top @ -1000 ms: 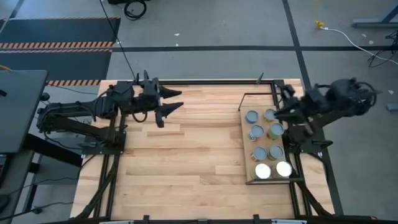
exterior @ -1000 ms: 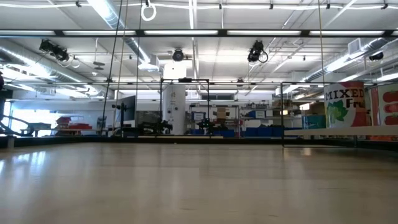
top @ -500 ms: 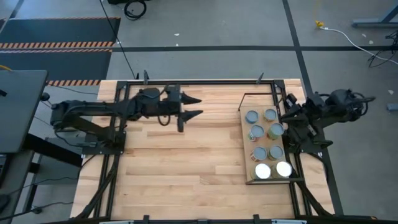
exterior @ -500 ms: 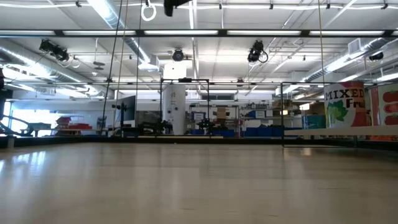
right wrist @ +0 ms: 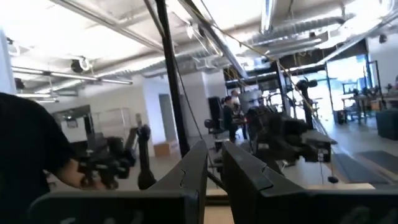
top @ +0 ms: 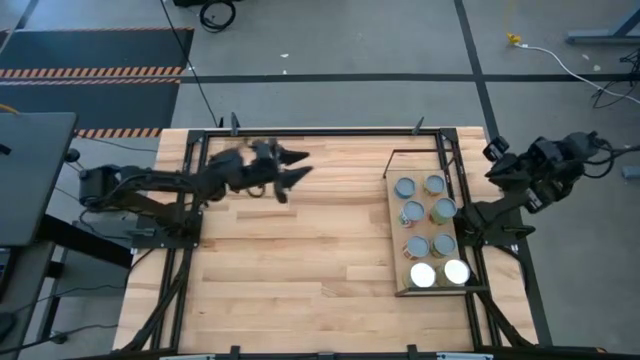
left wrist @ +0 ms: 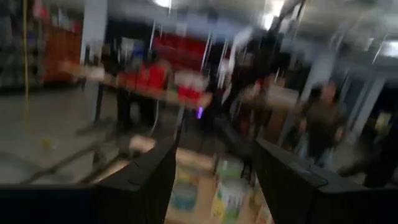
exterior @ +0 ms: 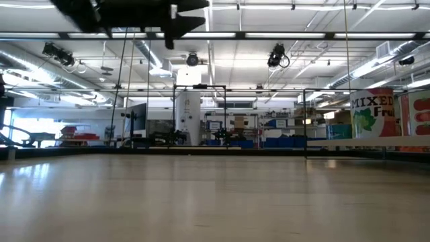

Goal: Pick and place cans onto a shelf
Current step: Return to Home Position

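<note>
Several cans [top: 430, 228] with silvery-blue or bright white tops stand upright on the shelf [top: 398, 240], a narrow light board in a black frame at the table's right. The low view shows a labelled can [exterior: 373, 113] at the right. My left gripper [top: 303, 163] hangs open above the table's far middle and points toward the cans, well short of them. It also shows at the top of the low view [exterior: 191, 13]. In its wrist view [left wrist: 214, 155] blurred cans [left wrist: 230, 198] show ahead. My right gripper [top: 493, 150] is shut and empty, just past the table's right edge.
The butcher-block tabletop [top: 300, 250] lies bare between the left arm and the shelf. A thin black frame [top: 320, 131] runs round the table's edges. Beyond the table is a workshop, where a blurred person [left wrist: 320, 124] shows in the left wrist view.
My left gripper has reached out toward the table's right and come down, so that it now shows at the top of the low view; it stays open. My right gripper has drawn back from above the cans toward the table's right edge, still shut. The cans have not moved.
</note>
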